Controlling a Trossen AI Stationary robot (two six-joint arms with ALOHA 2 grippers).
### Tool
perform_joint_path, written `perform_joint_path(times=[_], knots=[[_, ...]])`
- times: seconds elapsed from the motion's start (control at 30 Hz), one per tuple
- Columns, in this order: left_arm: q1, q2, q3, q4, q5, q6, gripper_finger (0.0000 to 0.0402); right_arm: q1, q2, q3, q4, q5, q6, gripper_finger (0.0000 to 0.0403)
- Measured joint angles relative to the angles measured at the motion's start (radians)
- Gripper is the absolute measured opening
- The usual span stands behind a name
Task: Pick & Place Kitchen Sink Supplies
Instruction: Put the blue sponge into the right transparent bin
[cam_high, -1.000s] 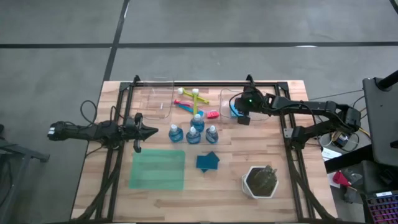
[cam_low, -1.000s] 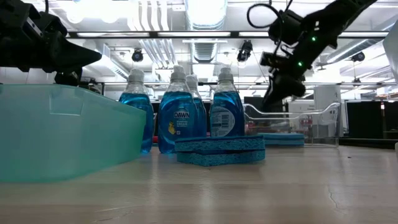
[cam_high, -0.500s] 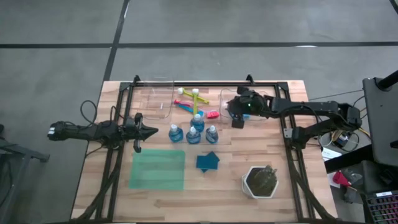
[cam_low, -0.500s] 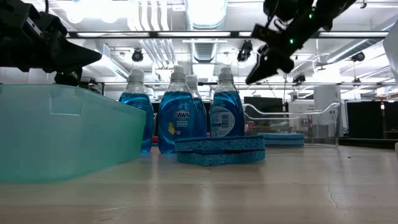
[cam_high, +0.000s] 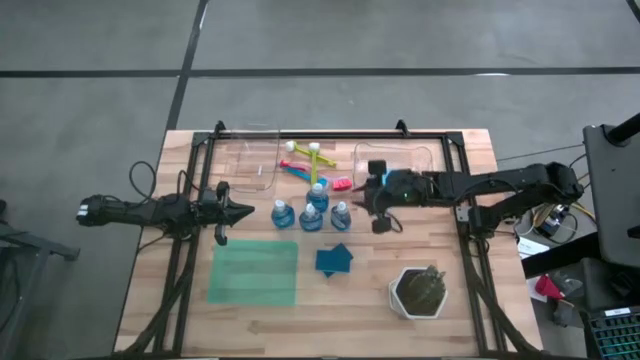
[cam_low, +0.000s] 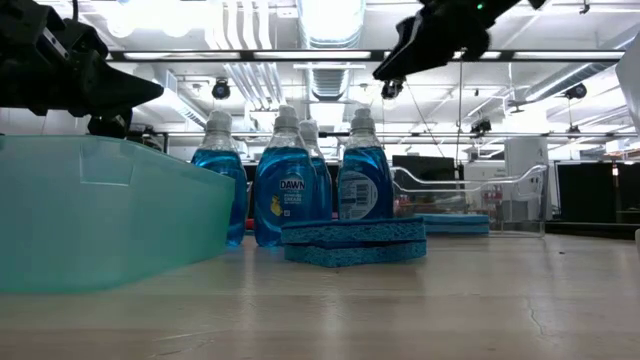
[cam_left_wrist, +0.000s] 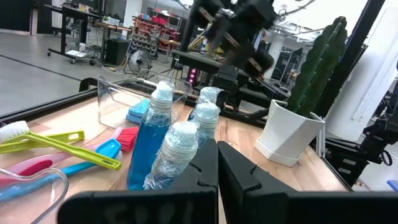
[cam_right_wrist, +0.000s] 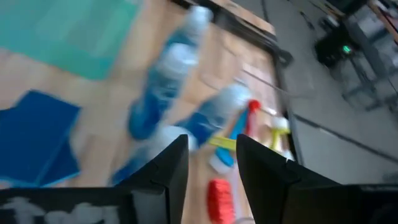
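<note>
Four clear bottles of blue liquid (cam_high: 311, 208) stand in a cluster at mid-table, also in the low view (cam_low: 290, 185). Blue sponges (cam_high: 334, 260) lie stacked near them. Another blue sponge (cam_low: 452, 222) lies in the right clear container (cam_high: 410, 158). Yellow-green, blue and pink brushes (cam_high: 310, 168) lie on the table behind the bottles. My right gripper (cam_high: 366, 196) hovers open and empty just right of the bottles, high above the table (cam_low: 388, 70); its wrist view looks down on the bottles (cam_right_wrist: 168, 81). My left gripper (cam_high: 243, 212) waits shut, left of the bottles (cam_left_wrist: 216, 168).
A green bin (cam_high: 254, 272) lies at the near left, large in the low view (cam_low: 100, 210). A white hexagonal pot with a plant (cam_high: 418, 292) stands near right. A second clear container (cam_high: 255, 160) sits far left. Black frame rails (cam_high: 470, 240) run along both sides.
My right gripper has risen out of the right clear container and swung toward the near edge and left, toward the bottles, staying open. The sponge has stayed in the container.
</note>
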Motion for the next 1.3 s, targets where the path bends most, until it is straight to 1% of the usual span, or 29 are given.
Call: perform_joint_path(times=[0.07, 0.2, 0.37, 0.57, 0.73, 0.97, 1.13, 1.3], knots=[[0.000, 0.000, 0.000, 0.000, 0.000, 0.000, 0.0000, 0.038, 0.008, -0.002, -0.001, 0.006, 0.003, 0.0135], [0.000, 0.000, 0.000, 0.000, 0.000, 0.000, 0.0000, 0.107, 0.042, 0.010, 0.003, 0.058, 0.074, 0.0148], [0.000, 0.000, 0.000, 0.000, 0.000, 0.000, 0.0000, 0.183, 0.108, 0.056, 0.002, 0.092, 0.158, 0.0168], [0.000, 0.000, 0.000, 0.000, 0.000, 0.000, 0.0000, 0.250, 0.204, 0.149, -0.007, 0.097, 0.283, 0.0186], [0.000, 0.000, 0.000, 0.000, 0.000, 0.000, 0.0000, 0.302, 0.313, 0.255, -0.102, 0.097, 0.327, 0.0197], [0.000, 0.000, 0.000, 0.000, 0.000, 0.000, 0.0000, 0.343, 0.468, 0.368, -0.180, 0.093, 0.388, 0.0194], [0.000, 0.001, 0.000, -0.002, 0.000, 0.000, 0.0000, 0.346, 0.548, 0.401, -0.235, 0.084, 0.445, 0.0188], [0.000, 0.001, 0.000, -0.002, 0.000, 0.000, 0.0000, 0.351, 0.595, 0.407, -0.257, 0.081, 0.474, 0.0187]])
